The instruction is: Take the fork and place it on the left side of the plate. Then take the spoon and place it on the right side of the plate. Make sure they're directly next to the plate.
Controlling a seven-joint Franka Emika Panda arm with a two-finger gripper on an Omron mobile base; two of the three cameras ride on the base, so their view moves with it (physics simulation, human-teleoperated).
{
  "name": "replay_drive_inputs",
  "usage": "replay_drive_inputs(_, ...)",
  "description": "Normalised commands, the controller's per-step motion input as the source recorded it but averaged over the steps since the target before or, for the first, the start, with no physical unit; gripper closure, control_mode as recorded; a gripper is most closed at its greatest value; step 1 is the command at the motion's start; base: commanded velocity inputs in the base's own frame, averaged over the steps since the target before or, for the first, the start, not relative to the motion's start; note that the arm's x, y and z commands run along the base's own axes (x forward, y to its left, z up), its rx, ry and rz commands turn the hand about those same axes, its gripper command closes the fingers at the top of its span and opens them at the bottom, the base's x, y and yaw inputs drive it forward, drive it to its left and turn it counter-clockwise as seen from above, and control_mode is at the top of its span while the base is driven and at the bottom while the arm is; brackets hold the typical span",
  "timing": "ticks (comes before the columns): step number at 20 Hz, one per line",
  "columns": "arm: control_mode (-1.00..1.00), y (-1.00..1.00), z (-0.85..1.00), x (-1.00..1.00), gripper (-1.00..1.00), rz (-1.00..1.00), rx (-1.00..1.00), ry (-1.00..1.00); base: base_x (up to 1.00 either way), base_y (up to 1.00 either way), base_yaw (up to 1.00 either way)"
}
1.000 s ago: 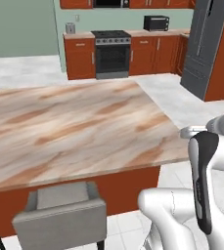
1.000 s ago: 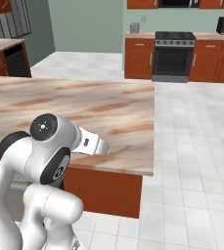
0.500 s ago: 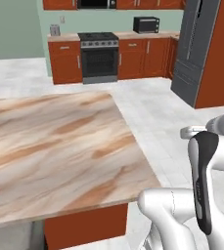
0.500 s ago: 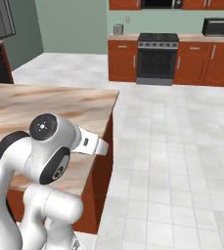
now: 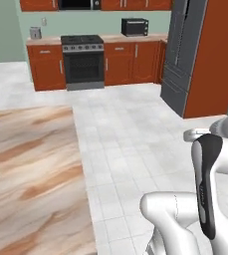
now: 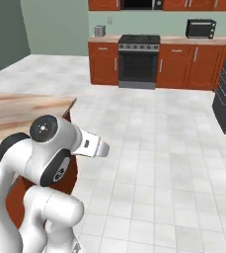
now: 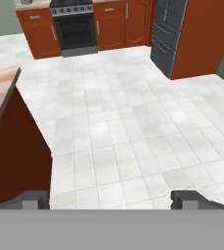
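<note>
In the left base view, the marble island counter is now seen slid leftward as the base turns away; the stove faces ahead. In the right base view, white floor tiles dominate. In the hand view, the gripper is spread wide, empty. The fork's, spoon's and plate's whereabouts cannot be told.

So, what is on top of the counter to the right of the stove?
A black toaster oven stands on the counter there, against the green wall. Its inside cannot be seen, nor what the red cabinets below hold, because the doors are shut.
</note>
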Motion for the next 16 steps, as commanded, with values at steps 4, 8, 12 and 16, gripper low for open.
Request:
replay_drive_inputs(4,1.00,0.00,0.00,0.00,-1.00,0.00,0.00,0.00,0.91,-0.95,0.00)
replay_drive_inputs(8,1.00,0.00,0.00,0.00,-1.00,0.00,0.00,0.00,1.00,-0.70,0.00)
replay_drive_inputs(12,1.00,0.00,0.00,0.00,-1.00,0.00,0.00,0.00,1.00,-0.38,-0.01)
replay_drive_inputs(16,1.00,0.00,0.00,0.00,-1.00,0.00,0.00,0.00,1.00,-0.02,-0.12)
